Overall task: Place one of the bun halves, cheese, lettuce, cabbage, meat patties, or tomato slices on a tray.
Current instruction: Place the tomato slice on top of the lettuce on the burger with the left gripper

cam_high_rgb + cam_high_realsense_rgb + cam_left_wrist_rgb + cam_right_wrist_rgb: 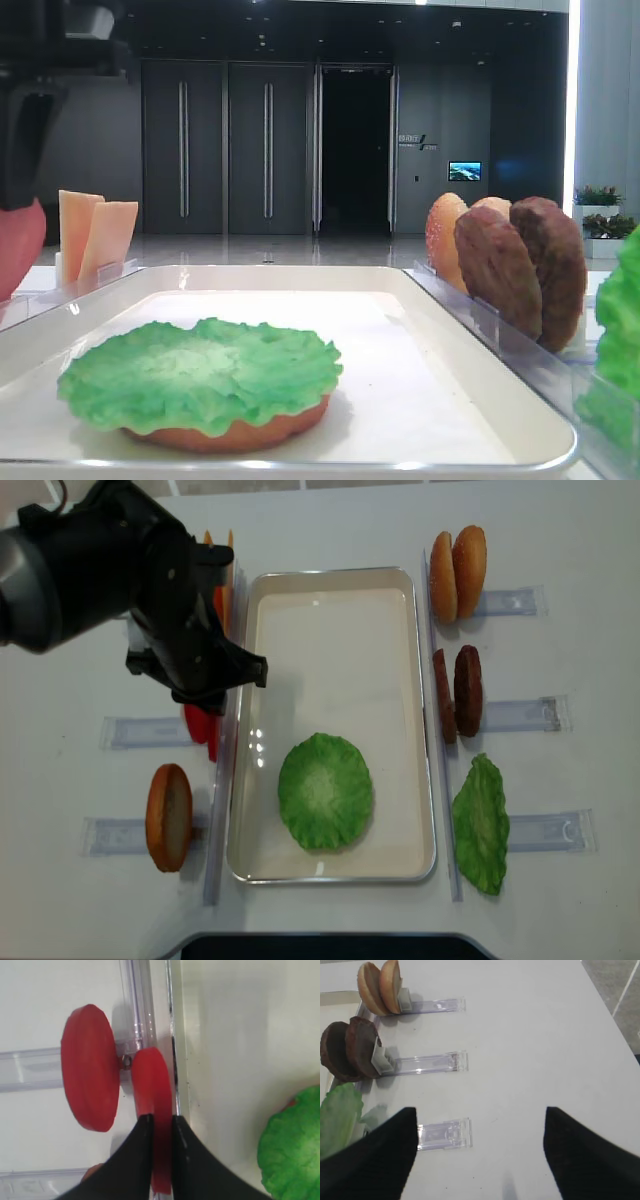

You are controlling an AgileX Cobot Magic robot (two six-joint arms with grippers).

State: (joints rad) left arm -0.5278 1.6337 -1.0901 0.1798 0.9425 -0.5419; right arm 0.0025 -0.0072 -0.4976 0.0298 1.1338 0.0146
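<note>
A bun half [230, 432] under lettuce [200, 372] is already laid on the tray [330, 590], while a tomato slice [152, 1105], standing in its rack beside the tray, is clamped by the left gripper [160, 1130] and not yet lifted across.

Counts of each kind across the table

Two tomato slices [90, 1067] stand on edge; two meat patties [458, 693]; two upright bun halves [458, 572] at the far right, one more at the near left, and one lying under a leaf on the single tray [335, 584], so four buns; two lettuce [324, 790] leaves, one on the tray, one beside it; two cheese [95, 235] slices; six clear racks [515, 713] visible from overhead
</note>
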